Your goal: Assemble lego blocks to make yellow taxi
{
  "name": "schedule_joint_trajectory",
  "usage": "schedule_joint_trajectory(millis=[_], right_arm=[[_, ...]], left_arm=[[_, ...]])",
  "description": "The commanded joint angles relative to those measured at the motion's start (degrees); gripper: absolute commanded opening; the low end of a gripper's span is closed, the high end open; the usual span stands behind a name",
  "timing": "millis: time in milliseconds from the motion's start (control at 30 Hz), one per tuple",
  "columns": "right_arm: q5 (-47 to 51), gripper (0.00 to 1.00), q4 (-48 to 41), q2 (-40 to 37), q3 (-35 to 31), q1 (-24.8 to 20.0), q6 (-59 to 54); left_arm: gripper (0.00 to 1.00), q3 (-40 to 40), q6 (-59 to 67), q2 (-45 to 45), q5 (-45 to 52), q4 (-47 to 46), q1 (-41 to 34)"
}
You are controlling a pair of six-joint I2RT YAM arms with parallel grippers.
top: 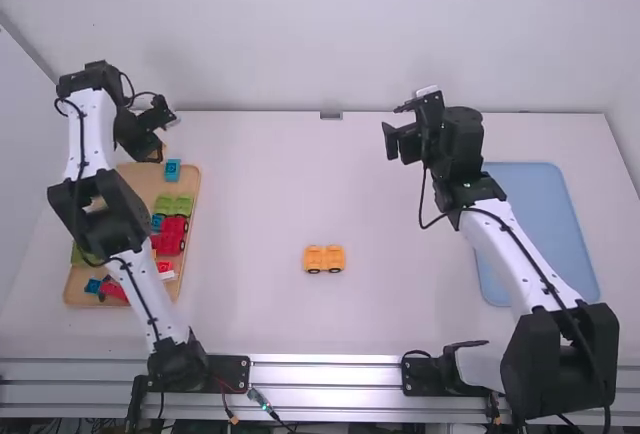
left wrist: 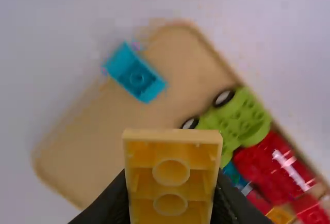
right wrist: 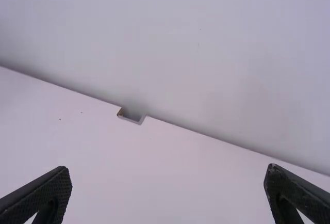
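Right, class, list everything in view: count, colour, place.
Yellow block: one, yellow, in left gripper
Wheeled base: one, orange-yellow, mid-table
Wooden tray: one, tan, table's left
Blue pieces: at least three, blue, at tray
Green pieces: at least two, green, tray
Red pieces: several, red, tray
Blue tray: one, blue, table's right
Table: one, white, beneath
Wall: white, behind
Arms: two, white and black, left, right
Grippers: two, black, arms' ends
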Motion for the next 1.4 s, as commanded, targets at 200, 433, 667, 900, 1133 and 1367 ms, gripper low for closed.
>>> schedule_joint_trajectory(millis=[200,433,667,900,1133,1367], right_arm=[[-0.55,0.99,0.55,-1.20,2.14,0.22,0.31],[-5.73,0.99,0.22,-1.14,2.14,0.15,0.31],[-9.33,0.99,1.25,2.25,2.14,0.17,0.31],[-16.79,0.99,6.12,6.80,2.14,0.15,0.33],[-27.96,0.99,7.45,8.57,2.14,0.17,0.31],[-42.03,0.99,7.63,8.57,2.14,0.15,-3.58]], left_arm=[[0.02,5.03,-9.16,0.35,14.34,-5.57,-6.16],[0.02,2.38,4.07,-0.33,33.51,-11.21,-9.14],[0.02,-3.61,13.33,-2.69,40.39,-14.01,-9.14],[0.02,-16.20,25.38,-7.82,44.94,-12.68,-12.70],[0.02,-35.19,12.35,-18.78,42.86,10.99,-19.96],[0.02,-46.31,5.03,-23.80,52.89,29.86,-25.31]])
